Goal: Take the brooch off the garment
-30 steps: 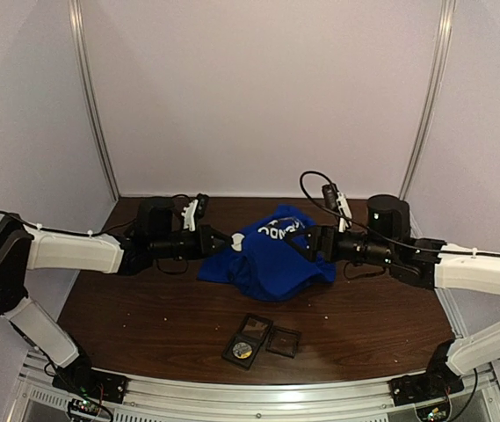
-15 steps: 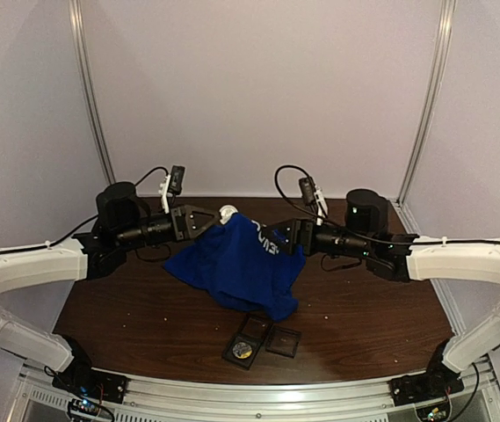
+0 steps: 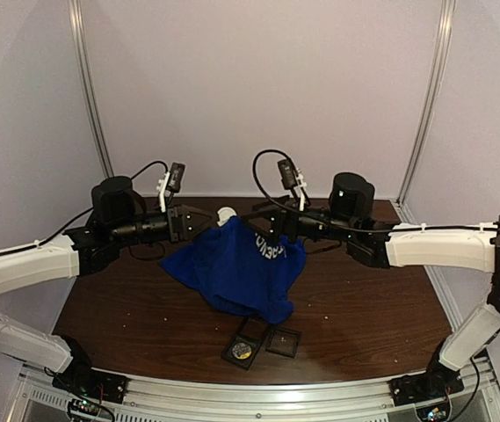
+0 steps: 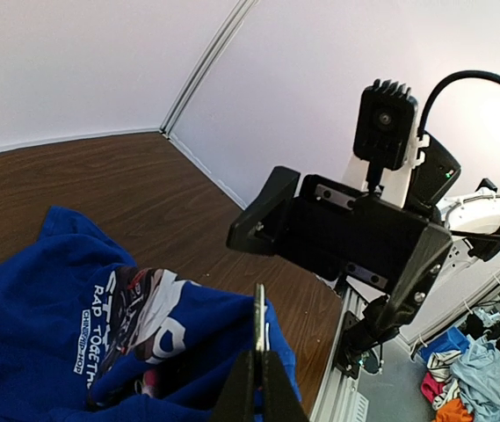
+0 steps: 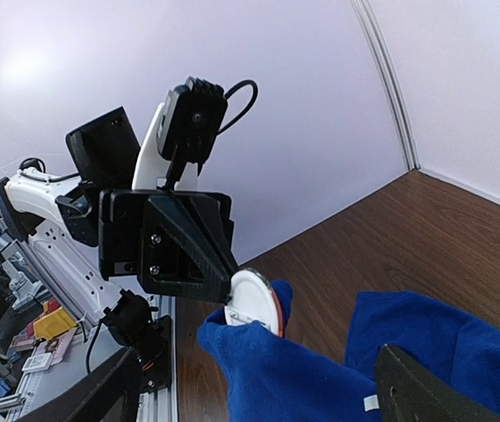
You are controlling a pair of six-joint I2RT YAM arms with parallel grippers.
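The blue T-shirt [image 3: 239, 268] hangs in a bunch above the table, held up by the round white brooch [image 3: 226, 214] pinned at its top. My left gripper [image 3: 207, 219] is shut on the brooch. In the left wrist view the brooch [image 4: 259, 312] shows edge-on between the shut jaws of the left gripper [image 4: 260, 353], with the shirt [image 4: 47, 352] below it. My right gripper [image 3: 271, 230] is open, close to the right of the brooch. In the right wrist view the right gripper [image 5: 254, 378] has its jaws wide apart around the shirt [image 5: 320, 378], facing the brooch [image 5: 251, 299].
Two small black open boxes [image 3: 248, 339] [image 3: 283, 340] lie on the brown table [image 3: 364, 308] near the front, one with a gold round item inside. A metal rail [image 3: 258, 397] runs along the front edge. White walls stand close behind and at both sides.
My left arm rose and lifted the shirt off the table by the brooch. The right gripper moved left and up, closer to the brooch.
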